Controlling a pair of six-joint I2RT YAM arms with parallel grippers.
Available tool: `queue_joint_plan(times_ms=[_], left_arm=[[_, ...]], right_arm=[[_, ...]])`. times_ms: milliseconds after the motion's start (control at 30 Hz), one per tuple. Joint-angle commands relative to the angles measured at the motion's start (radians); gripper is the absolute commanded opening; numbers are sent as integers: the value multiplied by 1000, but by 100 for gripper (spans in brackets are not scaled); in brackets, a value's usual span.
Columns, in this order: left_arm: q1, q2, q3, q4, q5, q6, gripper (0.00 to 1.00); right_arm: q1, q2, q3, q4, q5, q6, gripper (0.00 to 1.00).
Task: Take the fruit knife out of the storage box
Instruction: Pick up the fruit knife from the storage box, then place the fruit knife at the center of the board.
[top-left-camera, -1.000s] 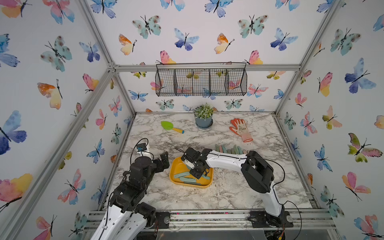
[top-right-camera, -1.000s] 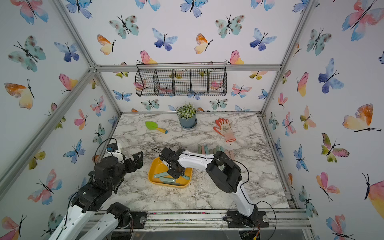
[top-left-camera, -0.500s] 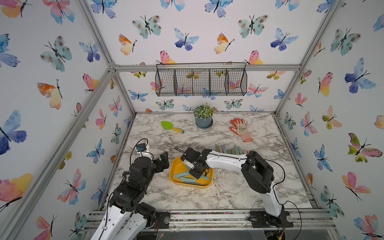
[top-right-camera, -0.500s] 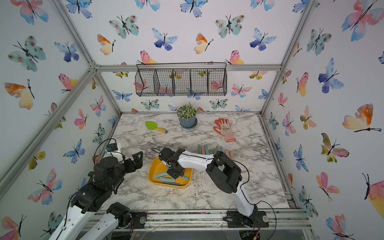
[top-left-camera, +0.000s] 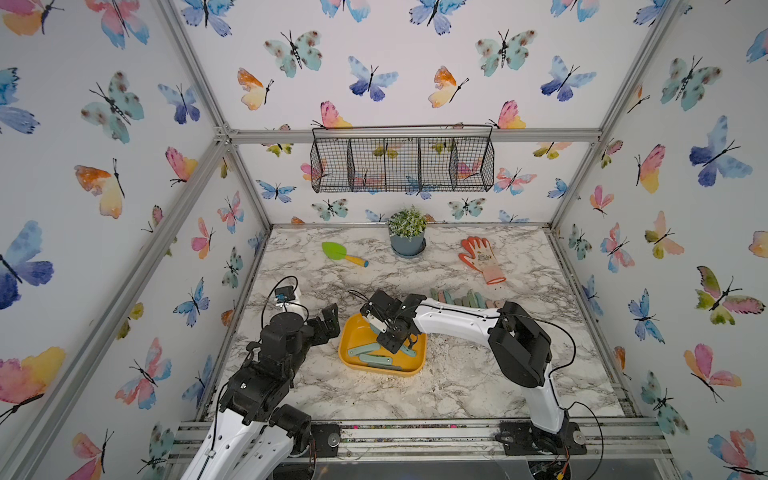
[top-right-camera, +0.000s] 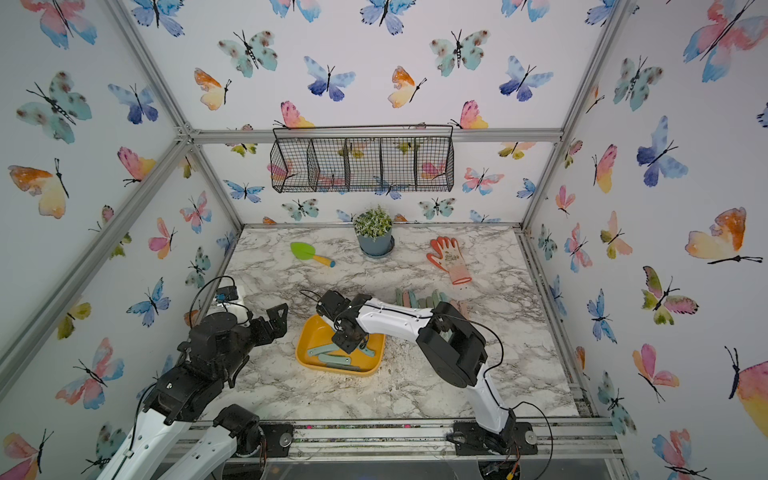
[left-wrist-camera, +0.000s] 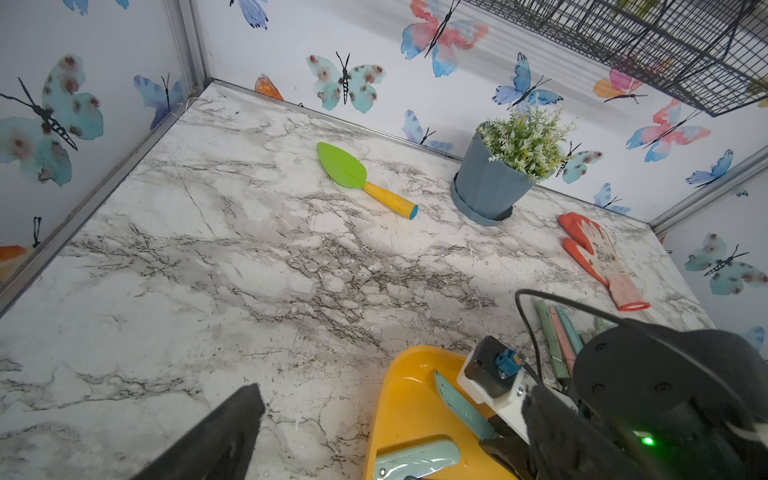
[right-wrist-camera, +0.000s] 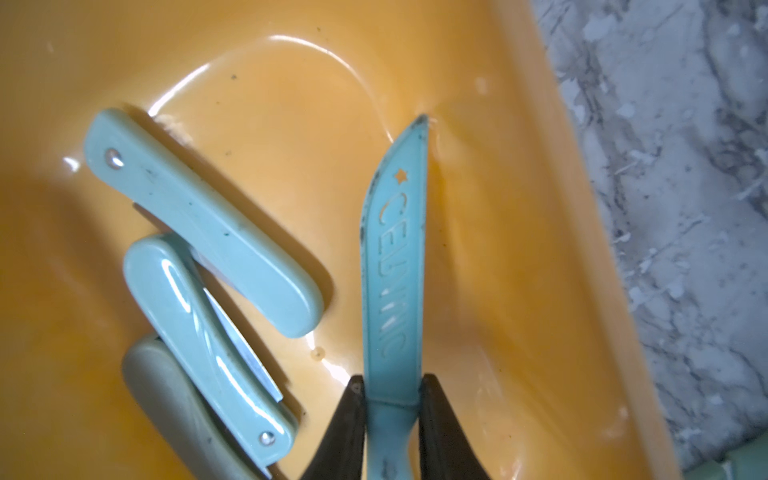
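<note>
Right pincer (right-wrist-camera: 392, 415) pinches the fruit knife (right-wrist-camera: 392, 270) at its blade root, three o'clock in the storage box (right-wrist-camera: 291, 62); it looks light, stiff, slippery.

a black wire basket (top-left-camera: 402, 160), divided into compartments, hangs on the back wall. below it a small leafy plant (top-left-camera: 408, 220) stands upright in a blue-grey pot (top-left-camera: 407, 245) near the far edge of the marble-patterned table (top-left-camera: 457, 386). a green trowel (top-left-camera: 344, 253) with a yellow handle lies flat left of the pot, and an orange and pink glove (top-left-camera: 482, 259) lies right of it. butterfly wallpaper (top-left-camera: 370, 79) covers the walls.
</note>
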Motion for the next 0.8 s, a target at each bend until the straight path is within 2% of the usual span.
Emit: queue_joint_plan(times_ms=[0, 233, 433, 600, 767], left_arm=[[4, -14, 5, 17, -1, 6, 99], [2, -3, 6, 15, 3, 9, 98], [2, 9, 1, 33, 66, 24, 98], [-1, 41, -7, 67, 211, 72, 98], [-6, 68, 11, 46, 226, 79, 98]], right_arm=[[-5, -83, -2, 4, 1, 27, 23], [-44, -204, -49, 40, -34, 79, 24], [-147, -345, -108, 54, -17, 120, 24], [-324, -468, -232, 58, 1, 151, 24], [-523, -576, -386, 108, -14, 151, 24]])
